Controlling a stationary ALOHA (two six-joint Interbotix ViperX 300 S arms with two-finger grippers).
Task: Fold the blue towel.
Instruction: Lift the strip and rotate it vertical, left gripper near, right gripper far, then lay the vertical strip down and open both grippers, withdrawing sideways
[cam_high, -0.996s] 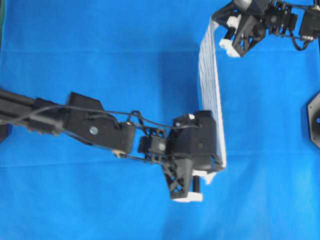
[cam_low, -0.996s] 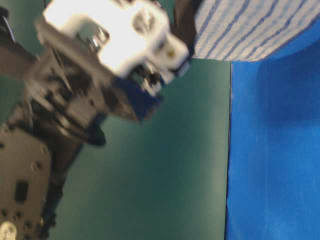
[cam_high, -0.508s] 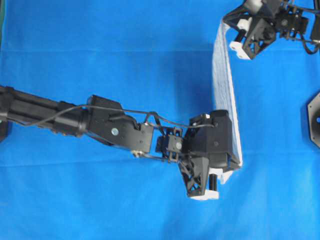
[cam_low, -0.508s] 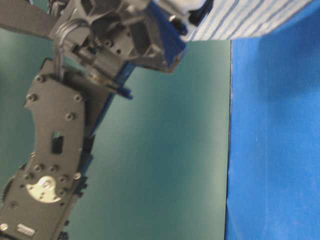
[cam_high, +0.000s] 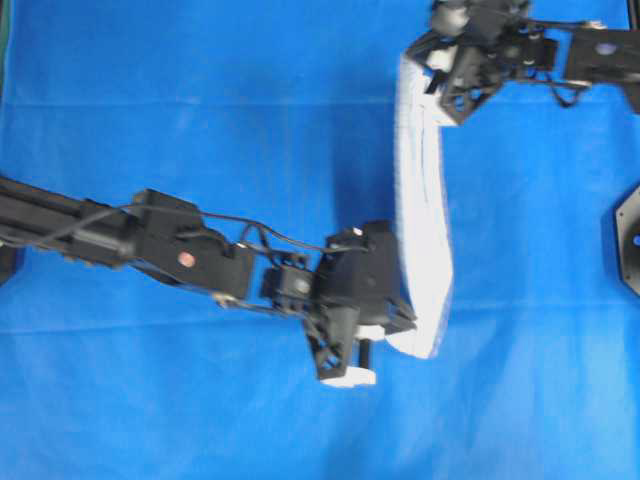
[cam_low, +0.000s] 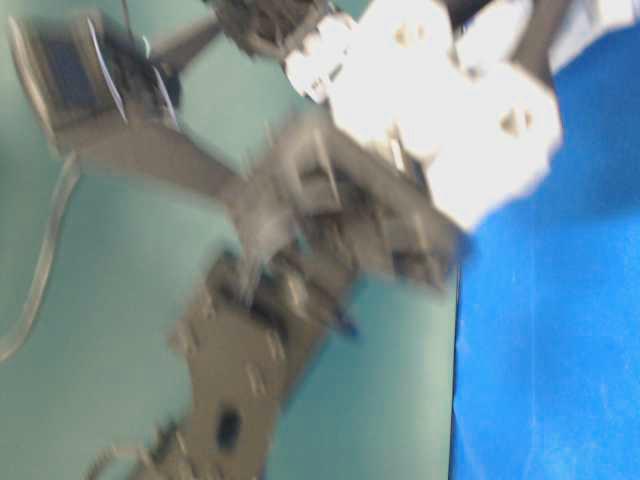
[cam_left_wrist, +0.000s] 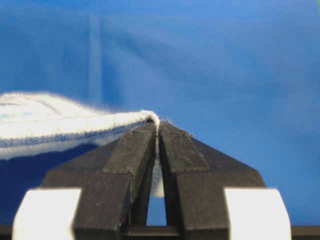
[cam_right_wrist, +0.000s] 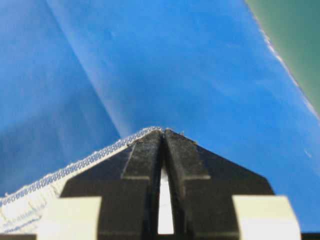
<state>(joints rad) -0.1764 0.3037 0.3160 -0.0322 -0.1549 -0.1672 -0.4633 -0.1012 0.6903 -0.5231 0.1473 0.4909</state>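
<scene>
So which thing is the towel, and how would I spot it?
Look at the big plain blue table covering. Right of its middle, a long pale strip hangs stretched between the two black arms' tools: that is the blue towel. It alone is white with thin blue stripes.

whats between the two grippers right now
The blue towel spans the whole stretch, pinched at one end by the left gripper and at the other by the right gripper; overhead view.

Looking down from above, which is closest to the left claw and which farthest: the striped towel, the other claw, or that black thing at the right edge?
From the left gripper:
1. Blue towel, pinched in its jaws, stretching upward.
2. Black object, at the right edge.
3. Right gripper, at the top, holding the towel's far end.
</scene>
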